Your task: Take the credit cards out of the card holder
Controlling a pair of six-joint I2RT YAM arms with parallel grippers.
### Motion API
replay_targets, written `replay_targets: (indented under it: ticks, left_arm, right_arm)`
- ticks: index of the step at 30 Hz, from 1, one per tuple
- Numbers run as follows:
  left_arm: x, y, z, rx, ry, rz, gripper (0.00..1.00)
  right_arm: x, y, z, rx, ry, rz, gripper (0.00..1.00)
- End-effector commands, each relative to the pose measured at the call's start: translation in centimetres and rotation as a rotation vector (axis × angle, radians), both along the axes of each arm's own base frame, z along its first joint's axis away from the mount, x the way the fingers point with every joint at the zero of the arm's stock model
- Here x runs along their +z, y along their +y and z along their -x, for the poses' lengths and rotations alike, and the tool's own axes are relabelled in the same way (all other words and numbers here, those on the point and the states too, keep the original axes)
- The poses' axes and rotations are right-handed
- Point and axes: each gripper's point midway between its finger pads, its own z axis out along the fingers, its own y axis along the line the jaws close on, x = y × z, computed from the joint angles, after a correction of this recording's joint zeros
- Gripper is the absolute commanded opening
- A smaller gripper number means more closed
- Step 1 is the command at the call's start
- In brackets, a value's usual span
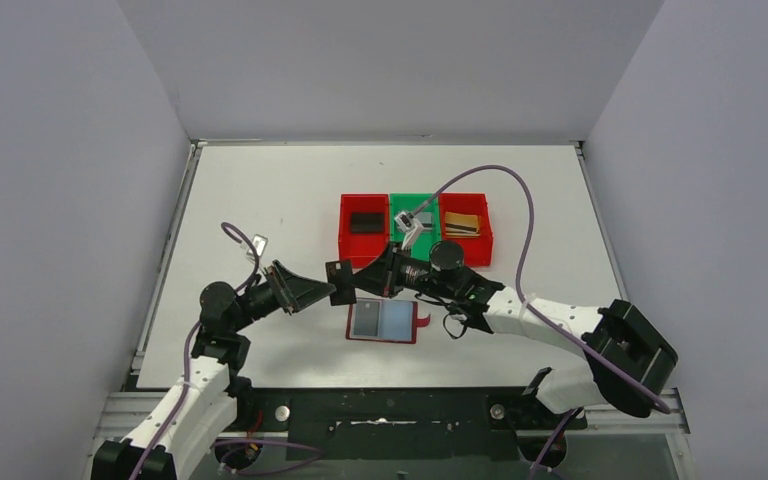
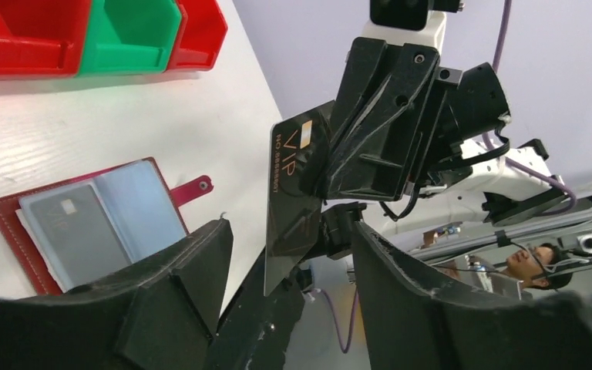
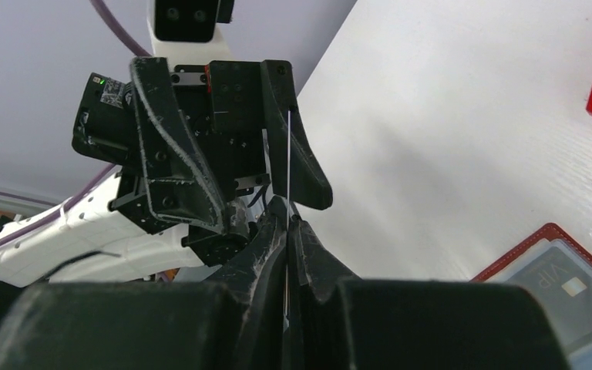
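A black credit card (image 2: 297, 193) with "VIP" printed on it stands on edge in the air, clear of the worktop (image 1: 260, 200). The right fingers (image 3: 287, 235) are closed tight on it, pinching one end. Its other end reaches into the gap between the left fingers (image 1: 340, 283). These are spread apart with one on each side of the card. In the right wrist view the card's thin edge runs very close along one left finger, and I cannot tell whether they touch.

The card holder (image 1: 384, 321) lies open and flat on the worktop, just below the meeting fingers and a little to the near side of them. Its clear sleeves face up and its red clasp tab (image 2: 200, 186) sticks out on the side under the right fingers. A silver-grey card (image 2: 69, 231) sits inside the sleeve on the side nearer the left fingers. It shows through the plastic with a small chip mark.

Beyond the fingers, on the far side from the arm bases, three open bins stand in a row touching each other. A red bin (image 1: 346, 235) lies ahead of the left fingers. A green bin (image 1: 412, 199) is in the middle, and a second red bin (image 1: 486, 238) lies ahead of the right arm's wrist. The first red bin holds a black card (image 1: 365, 222). The second holds gold-tan cards (image 1: 462, 224). The green bin's contents are partly hidden behind the right arm's wrist.
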Motion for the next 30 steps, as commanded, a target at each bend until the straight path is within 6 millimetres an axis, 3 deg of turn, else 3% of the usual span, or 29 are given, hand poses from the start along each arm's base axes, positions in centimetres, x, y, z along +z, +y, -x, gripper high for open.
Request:
replay_targets:
  ticks: [1, 4, 9, 15, 21, 24, 28, 30]
  left_arm:
    - [0.9, 0.4, -0.7, 0.042, -0.050, -0.046, 0.64]
    - [0.1, 1.4, -2.0, 0.135, -0.009, -0.159, 0.76]
    - [-1.0, 4.7, -3.6, 0.319, 0.050, -0.405, 0.82]
    - [0.2, 8.6, -4.6, 0.487, 0.073, -0.610, 0.85]
    - [3.3, 12.2, -6.1, 0.682, -0.022, -0.724, 0.88]
    - [3.8, 13.2, -6.4, 0.728, -0.086, -0.756, 0.88]
    - [2.4, 14.0, -6.5, 0.752, -0.088, -0.816, 0.89]
    - [2.6, 13.7, -6.6, 0.742, -0.102, -0.804, 0.89]
  right_arm:
    - [1.4, -0.7, -0.7, -0.054, -0.064, 0.004, 0.00]
    - [0.3, -1.4, -1.4, -0.105, -0.057, 0.066, 0.00]
    - [-0.7, -2.8, -2.7, -0.197, -0.067, 0.147, 0.00]
    - [-1.3, -3.8, -4.0, -0.251, -0.115, 0.263, 0.00]
    - [-1.5, -4.7, -5.7, -0.303, -0.203, 0.373, 0.00]
    - [-1.4, -5.0, -6.6, -0.326, -0.270, 0.438, 0.00]
    - [-0.9, -5.3, -7.9, -0.347, -0.415, 0.540, 0.00]
    - [-0.5, -5.1, -8.4, -0.341, -0.514, 0.579, 0.00]
